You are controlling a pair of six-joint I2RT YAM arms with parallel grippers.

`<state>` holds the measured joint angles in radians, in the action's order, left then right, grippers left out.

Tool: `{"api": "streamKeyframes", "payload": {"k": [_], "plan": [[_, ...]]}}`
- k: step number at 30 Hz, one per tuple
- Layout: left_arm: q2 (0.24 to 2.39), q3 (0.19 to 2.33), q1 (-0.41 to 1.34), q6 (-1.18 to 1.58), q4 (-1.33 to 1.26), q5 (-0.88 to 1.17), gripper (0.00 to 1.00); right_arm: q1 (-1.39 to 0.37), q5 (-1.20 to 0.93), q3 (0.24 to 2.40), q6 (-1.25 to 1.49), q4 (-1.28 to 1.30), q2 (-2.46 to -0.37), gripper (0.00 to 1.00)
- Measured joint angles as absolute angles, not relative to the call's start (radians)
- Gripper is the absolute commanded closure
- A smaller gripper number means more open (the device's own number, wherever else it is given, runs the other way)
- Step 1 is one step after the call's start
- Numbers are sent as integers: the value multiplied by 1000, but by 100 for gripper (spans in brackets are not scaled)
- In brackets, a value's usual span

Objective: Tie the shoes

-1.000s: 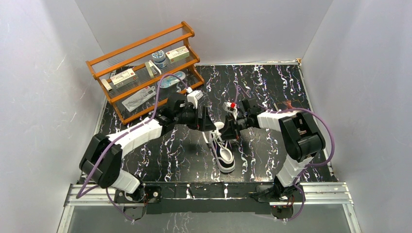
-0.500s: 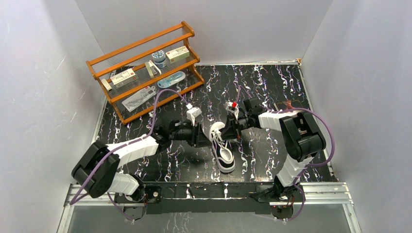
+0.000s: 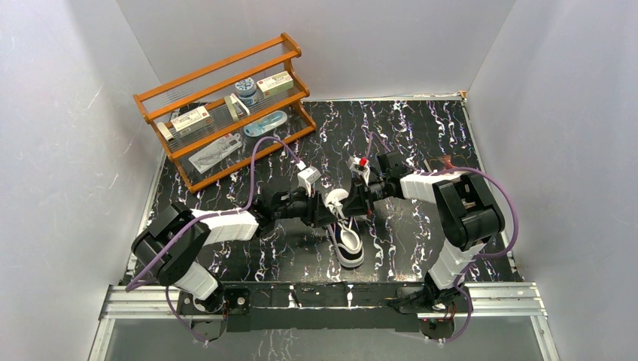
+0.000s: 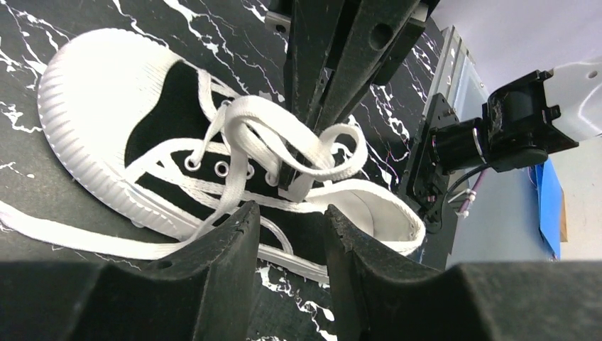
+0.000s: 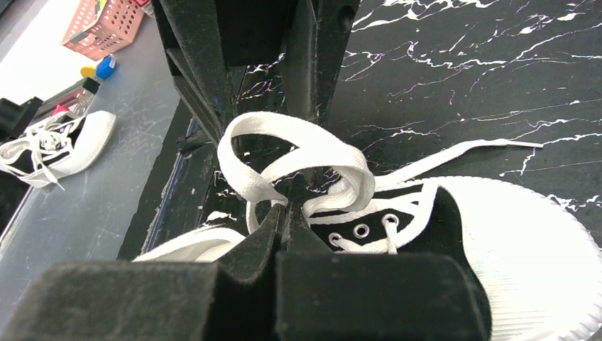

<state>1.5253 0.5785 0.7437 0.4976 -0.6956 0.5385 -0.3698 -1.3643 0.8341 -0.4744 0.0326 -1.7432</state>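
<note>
Eyes on the top view: the sneaker [image 3: 347, 242] sits on the black marbled surface [image 3: 421, 135], about midway across and closer to the near edge. Its white toe cap points at the far edge and its heel faces the near edge. Both arms reach in over the laces near the toe end from either side.

Right pincer [image 5: 287, 210] first. From its own camera the two fingers are pressed together, clamped on the white laces [image 5: 298, 153] just above the eyelets. A flat loop of lace arches up over the tips. The left wrist view shows that same pincer coming down from above, with the lace bunched at its tips.

Now the left pincer [image 4: 289, 213]. Its fingers stand part-way apart, with a clear gap between the tips, right over the side of the sneaker near the tongue. I can see lace strands and black canvas through the gap, but nothing I'd call pinched.

One loose lace end [image 4: 71, 238] trails flat along the surface beside the sole.

The wooden rack [image 3: 226, 113] is at the far left corner with small boxes on its shelves, well apart from the sneaker.
</note>
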Motion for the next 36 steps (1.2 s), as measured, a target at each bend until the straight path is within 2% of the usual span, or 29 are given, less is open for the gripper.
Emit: {"api": "streamKeyframes", "payload": {"k": [8, 16, 19, 21, 24, 27, 28, 30, 31, 32, 34, 36], "plan": [[1562, 583, 744, 506, -772, 534, 63, -368, -1364, 833, -474, 28, -1743, 100], [1615, 590, 744, 521, -803, 534, 67, -368, -1365, 809, -474, 25, -1743, 100], [1632, 606, 744, 533, -824, 541, 79, -368, -1365, 804, -474, 18, -1743, 100], [1640, 614, 744, 538, -836, 551, 84, -368, -1363, 803, -473, 9, -1743, 100], [1642, 618, 746, 539, -841, 561, 100, -366, -1363, 802, -470, 3, -1742, 100], [1640, 620, 740, 535, -832, 560, 100, -356, -1349, 798, -451, -4, -1742, 99], [1636, 620, 740, 531, -819, 556, 100, -357, -1345, 797, -435, -9, -1741, 91], [1618, 620, 740, 519, -769, 548, 100, -360, -1324, 797, -383, -22, -1738, 83], [1604, 622, 741, 511, -735, 548, 100, -360, -1298, 797, -354, -26, -1732, 69], [1588, 624, 742, 501, -698, 550, 100, -361, -1270, 797, -329, -23, -1719, 63], [1556, 637, 743, 486, -620, 556, 100, -359, -1198, 798, -290, 11, -1674, 58], [1536, 653, 744, 480, -568, 567, 100, -355, -1129, 809, -279, 68, -1618, 46]]}}
